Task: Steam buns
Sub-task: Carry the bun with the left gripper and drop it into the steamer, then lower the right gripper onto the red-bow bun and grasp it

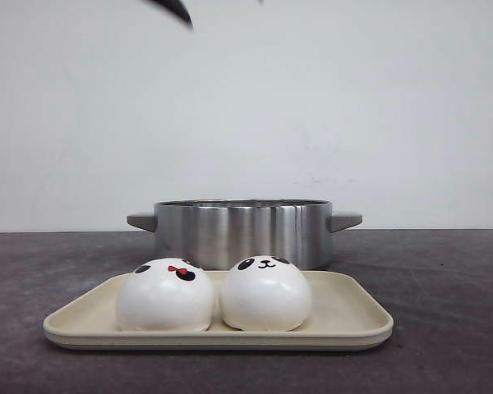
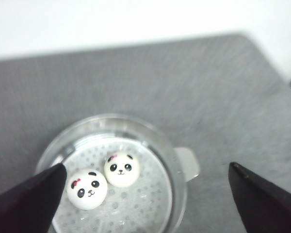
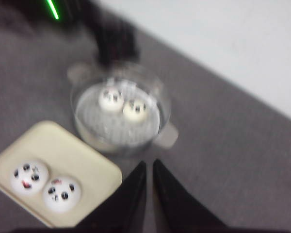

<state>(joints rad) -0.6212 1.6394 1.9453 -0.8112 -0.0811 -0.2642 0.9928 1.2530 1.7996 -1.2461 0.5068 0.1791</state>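
Four panda buns, glossy white domes with black eye patches and ears. Two sit side by side, touching, on a cream tray (image 1: 357, 316) in front of the pot: the red-bow bun (image 1: 165, 294) on the left, the plain smiling bun (image 1: 265, 292) on the right. Two more lie on the perforated steamer plate (image 2: 145, 204) inside the steel pot (image 1: 242, 232): one with a red mark by its ear (image 2: 87, 189), another (image 2: 121, 169) just beside it. Left gripper (image 2: 145, 187) above the pot, fingers wide apart, empty. Right gripper (image 3: 149, 167) well above the dark table (image 1: 444, 279), fingers together, nothing between them.
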